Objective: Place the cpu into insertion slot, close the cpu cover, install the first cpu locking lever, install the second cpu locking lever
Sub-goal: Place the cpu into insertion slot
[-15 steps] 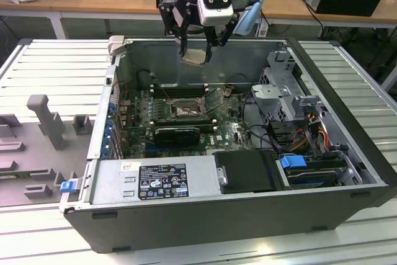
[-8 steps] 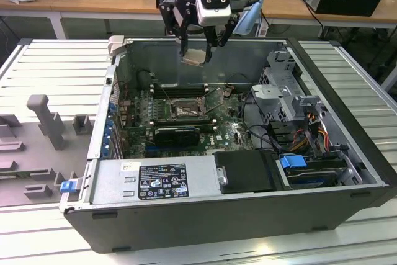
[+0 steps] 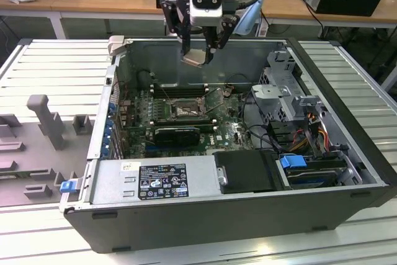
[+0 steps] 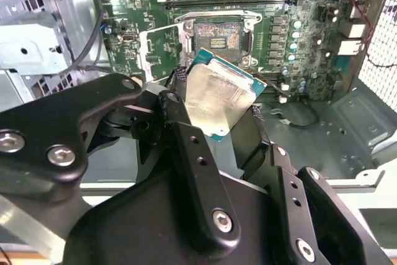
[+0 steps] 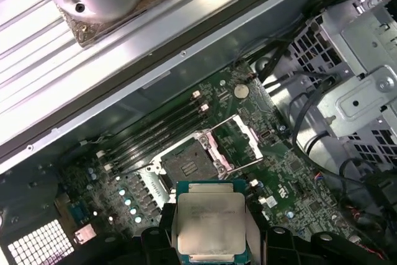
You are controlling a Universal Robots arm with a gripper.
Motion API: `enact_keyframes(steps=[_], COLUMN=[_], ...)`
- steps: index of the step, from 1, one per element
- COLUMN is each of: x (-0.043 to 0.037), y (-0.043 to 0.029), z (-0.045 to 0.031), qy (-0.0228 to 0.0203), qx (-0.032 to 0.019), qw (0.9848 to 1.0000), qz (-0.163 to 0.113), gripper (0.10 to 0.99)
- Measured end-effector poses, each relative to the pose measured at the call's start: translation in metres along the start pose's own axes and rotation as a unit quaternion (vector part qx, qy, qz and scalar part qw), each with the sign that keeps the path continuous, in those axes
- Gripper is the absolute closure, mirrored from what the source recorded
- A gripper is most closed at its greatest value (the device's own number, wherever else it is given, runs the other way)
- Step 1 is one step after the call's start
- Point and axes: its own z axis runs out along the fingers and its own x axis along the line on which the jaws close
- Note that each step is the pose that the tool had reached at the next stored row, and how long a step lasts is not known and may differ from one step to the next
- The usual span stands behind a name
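Over the open computer case [image 3: 217,221], claw [image 3: 198,50] tight on the cpu [image 3: 193,59], silver face up, high above the insertion slot [image 3: 185,110].

In the exterior view, the computer case [image 3: 217,228] fills the centre. The insertion slot [image 3: 184,111] lies mid-frame inside it. The cpu [image 3: 194,58] hangs above, upper centre, in the gripper [image 3: 198,54]. The drive cage [image 3: 277,89] stands right.

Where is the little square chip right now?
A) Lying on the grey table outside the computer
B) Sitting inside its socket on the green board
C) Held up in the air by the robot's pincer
C: the cpu is clamped in the pincer above the open computer case, and in the first wrist view the insertion slot below it has no chip in it.
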Motion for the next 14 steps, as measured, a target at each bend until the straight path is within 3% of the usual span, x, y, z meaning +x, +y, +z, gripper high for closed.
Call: enact_keyframes(steps=[14], x=[0.0000], y=[0.0000], z=[0.0004], qy=[-0.0064], qx=[-0.0014], qw=[0.9974], qz=[0.072], gripper=[0.557])
